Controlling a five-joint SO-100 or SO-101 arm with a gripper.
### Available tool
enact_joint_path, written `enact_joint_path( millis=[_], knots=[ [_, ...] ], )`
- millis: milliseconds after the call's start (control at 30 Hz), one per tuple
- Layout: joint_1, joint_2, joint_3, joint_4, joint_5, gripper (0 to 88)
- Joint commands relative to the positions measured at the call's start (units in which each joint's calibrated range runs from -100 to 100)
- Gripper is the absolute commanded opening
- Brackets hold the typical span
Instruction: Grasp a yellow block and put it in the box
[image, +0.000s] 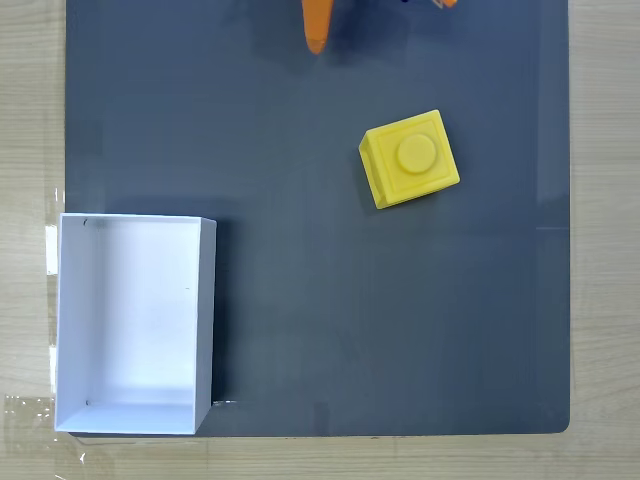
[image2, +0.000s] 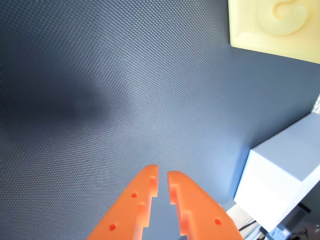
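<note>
Gripper (image2: 162, 175) nearly closed, a thin slit between the orange fingers, holding nothing, over bare dark mat (image: 300, 300). You have the yellow block (image: 410, 160) stud-up on the mat, well apart from the tool: in the fixed view, down and to the right of the fingertip. Box (image: 205, 320) empty, lower left. Judgement: you must open the gripper and reach toward the block.

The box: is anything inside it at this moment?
In the fixed view the box holds nothing: its plain white floor shows almost wall to wall. The yellow block sits apart on the dark mat. The strip of mat under the box is covered.
</note>
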Motion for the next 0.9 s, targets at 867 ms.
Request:
enact_joint_path(
  millis=[867],
  knots=[
    [-11.43, 86.79, -81.15, 11.13, 9.82, 26.8]
  ],
)
